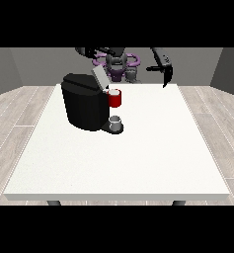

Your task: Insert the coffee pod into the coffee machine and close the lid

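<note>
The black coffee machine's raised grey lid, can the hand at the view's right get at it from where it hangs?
Probably yes: that hand hangs above bare white table, nothing between it and the lid.

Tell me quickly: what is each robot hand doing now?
Robot hand at the view's right: raised above the table, holding nothing; fingers cannot be told.
Robot hand at the view's left: raised, near the view's top edge.

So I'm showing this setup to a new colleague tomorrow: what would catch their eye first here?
Most likely the black coffee machine on the left half of the white table, its lid tilted up and open. Next, a red thing at the machine on its right side, with a grey thing on the base just below. The hand at the view's right hangs above the table's far edge.
</note>
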`<move>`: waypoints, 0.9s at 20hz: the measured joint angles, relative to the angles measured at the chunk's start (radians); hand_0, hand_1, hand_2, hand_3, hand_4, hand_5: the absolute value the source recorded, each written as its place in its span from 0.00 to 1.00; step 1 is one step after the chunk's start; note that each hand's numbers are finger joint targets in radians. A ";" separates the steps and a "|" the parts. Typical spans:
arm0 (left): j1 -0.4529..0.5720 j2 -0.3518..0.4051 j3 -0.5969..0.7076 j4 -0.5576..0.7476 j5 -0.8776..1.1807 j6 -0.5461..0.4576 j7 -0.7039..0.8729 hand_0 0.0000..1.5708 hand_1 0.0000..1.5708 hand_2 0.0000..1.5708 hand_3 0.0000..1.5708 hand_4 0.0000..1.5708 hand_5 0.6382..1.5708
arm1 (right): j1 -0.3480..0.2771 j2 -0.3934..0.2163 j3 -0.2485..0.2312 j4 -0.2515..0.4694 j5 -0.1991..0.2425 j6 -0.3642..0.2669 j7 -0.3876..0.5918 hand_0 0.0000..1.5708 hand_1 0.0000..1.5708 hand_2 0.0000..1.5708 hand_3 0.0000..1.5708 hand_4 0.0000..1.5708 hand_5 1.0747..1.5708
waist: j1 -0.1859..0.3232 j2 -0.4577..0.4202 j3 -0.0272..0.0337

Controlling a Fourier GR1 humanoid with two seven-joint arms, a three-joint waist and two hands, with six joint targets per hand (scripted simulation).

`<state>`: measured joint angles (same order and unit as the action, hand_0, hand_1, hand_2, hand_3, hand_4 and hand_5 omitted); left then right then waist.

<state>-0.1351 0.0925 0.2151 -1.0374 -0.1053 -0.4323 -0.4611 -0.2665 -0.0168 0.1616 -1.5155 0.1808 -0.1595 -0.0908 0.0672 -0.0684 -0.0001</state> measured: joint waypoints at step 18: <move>0.054 0.008 -0.047 -0.177 0.048 -0.002 0.012 0.00 0.00 0.00 0.00 0.24 1.00 | -0.259 -0.057 -0.216 0.317 -0.045 -0.023 -0.079 0.00 0.00 0.00 0.00 0.27 1.00 | 0.063 0.122 0.0003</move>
<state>-0.0815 0.1004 0.1683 -1.2144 -0.0577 -0.4341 -0.4494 -0.5254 -0.0741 -0.0541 -1.1981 0.1354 -0.1825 -0.1701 0.1298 0.0540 0.0002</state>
